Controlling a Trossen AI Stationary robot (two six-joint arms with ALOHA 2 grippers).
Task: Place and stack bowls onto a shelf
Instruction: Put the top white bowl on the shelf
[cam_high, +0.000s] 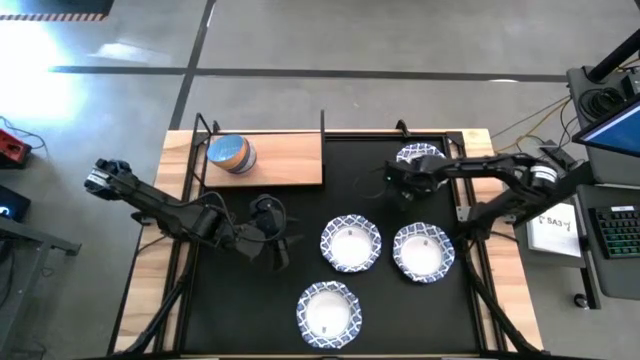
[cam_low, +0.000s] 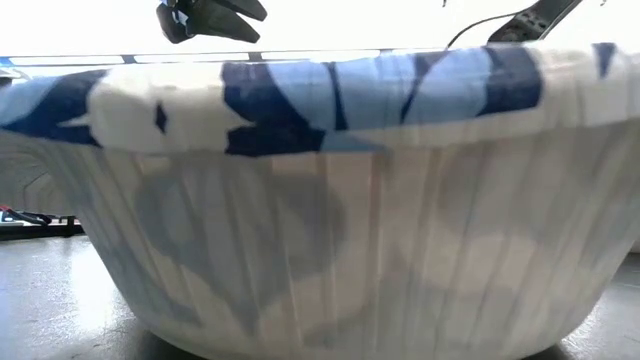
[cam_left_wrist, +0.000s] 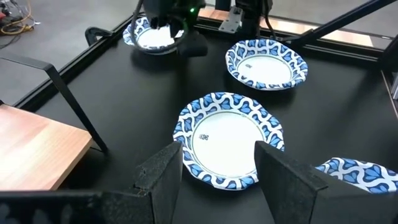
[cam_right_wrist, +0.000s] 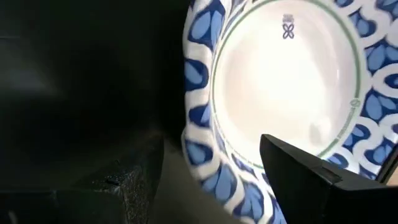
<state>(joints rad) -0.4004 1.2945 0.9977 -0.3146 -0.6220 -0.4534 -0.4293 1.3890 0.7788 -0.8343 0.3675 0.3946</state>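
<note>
Your two arms are dark, near-black, built of slim jointed links with thin black cables along them. The left end effector (cam_left_wrist: 214, 177) shows two flat, matte black, wedge-shaped fingers (cam_left_wrist: 163, 174). The right end effector (cam_right_wrist: 217, 180) has matching dark blocky fingers. You can see pale metallic collars at each arm's base end.

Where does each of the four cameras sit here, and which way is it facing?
High view: overhead, straight down on the black mat, shelf and both arms.
Low view: at table height, filled by one patterned bowl; arm parts show at top.
Left wrist view: on the left arm, past the open left gripper, toward the middle bowl.
Right wrist view: on the right arm, the open right gripper straddling the far bowl rim.
Shared: the left wrist view also shows that far bowl.
</note>
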